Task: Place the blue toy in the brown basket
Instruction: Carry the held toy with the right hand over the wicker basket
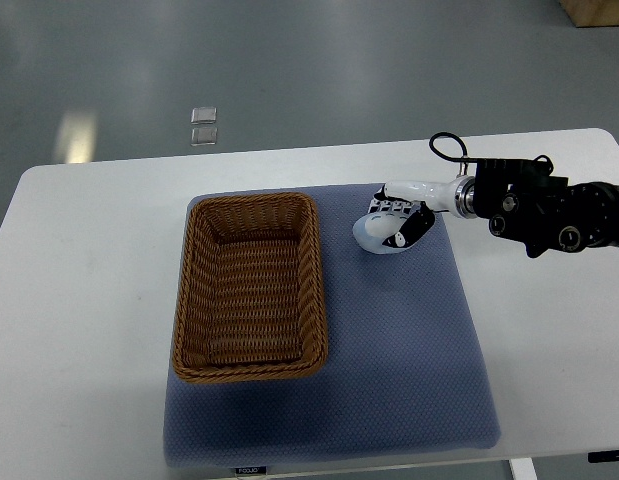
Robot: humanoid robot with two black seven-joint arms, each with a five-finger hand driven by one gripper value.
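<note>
Grey floor surrounds a white worktop (89, 250), seen from steeply above. On it lies a blue-grey padded mat (409, 340), and on the mat's left part sits a brown basket (189, 300), rectangular, woven and holding nothing.

From the picture's right edge the right arm reaches in, black at the wrist and white toward the end. Its right hand (394, 225) rests over the upper middle of the mat, just to the right of the basket's upper right corner. The fingers are curled downward around a pale, bluish-white rounded thing, which seems to be the blue toy (372, 237). Its left and lower edges and much of its rounded top show between the fingers, but its full shape cannot be made out, and it is hard to tell whether the hold is firm or only a loose cupping. The toy appears to be at mat level, near the basket's right rim but apart from it.

No left arm is in view.

The step in hand looks like securing the toy before carrying it. To do it well, the fingers should close fully under the toy's sides, then lift straight up high enough to clear the basket's rim before travelling left, and release only once over the basket's open middle.
</note>
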